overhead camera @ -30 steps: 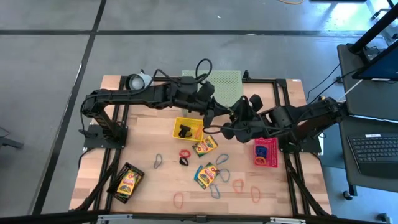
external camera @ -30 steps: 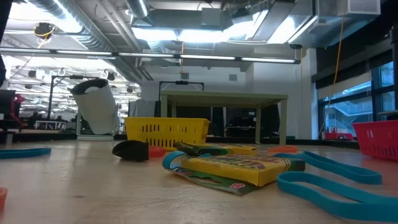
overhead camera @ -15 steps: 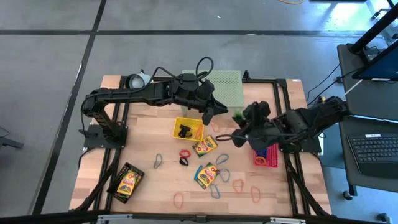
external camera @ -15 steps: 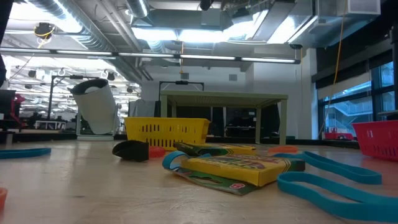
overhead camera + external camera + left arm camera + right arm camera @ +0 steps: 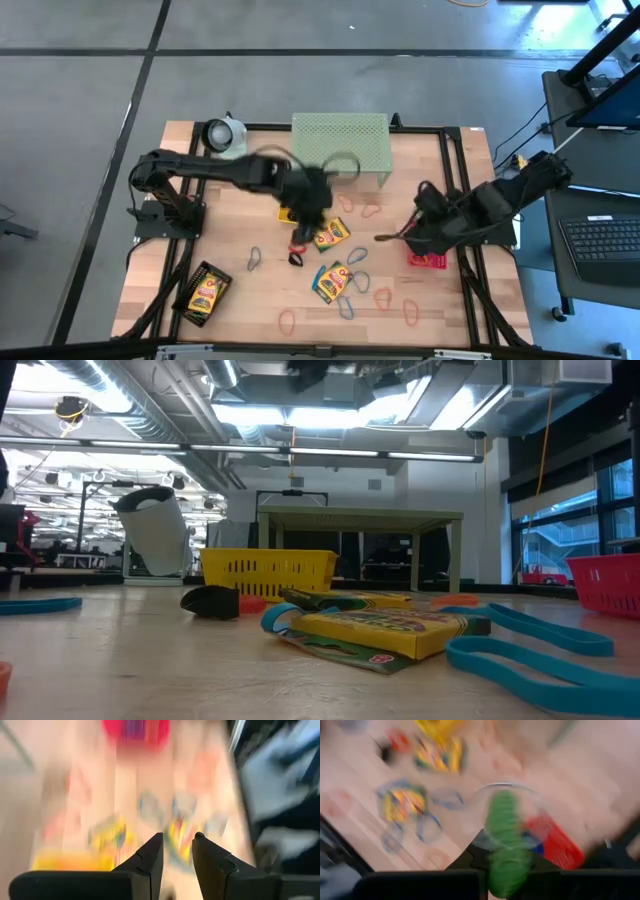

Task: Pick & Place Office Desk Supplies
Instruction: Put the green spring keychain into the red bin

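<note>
Right gripper (image 5: 506, 851) is clamped on a thick, ribbed green object (image 5: 506, 827), hanging over the table beside the pink mesh tray (image 5: 428, 259), so a drop there looks like the step in hand. Left gripper (image 5: 177, 851) has its fingers parted a little with nothing between them, over the yellow mesh tray (image 5: 292, 210) and mid-table clutter. Progress, my read: early. The pink tray holds a few loops, the yellow tray a black clip or two (blurred under the arm, can't count), and the black mesh tray (image 5: 203, 294) one crayon box. Still loose on the wood: two crayon boxes (image 5: 331, 234) (image 5: 332, 282), one black clip (image 5: 297, 259), and roughly ten loops in red, orange, blue and grey, mostly near the front edge (image 5: 287, 321). The pale green mesh shelf (image 5: 340, 139) shows nothing on top.
</note>
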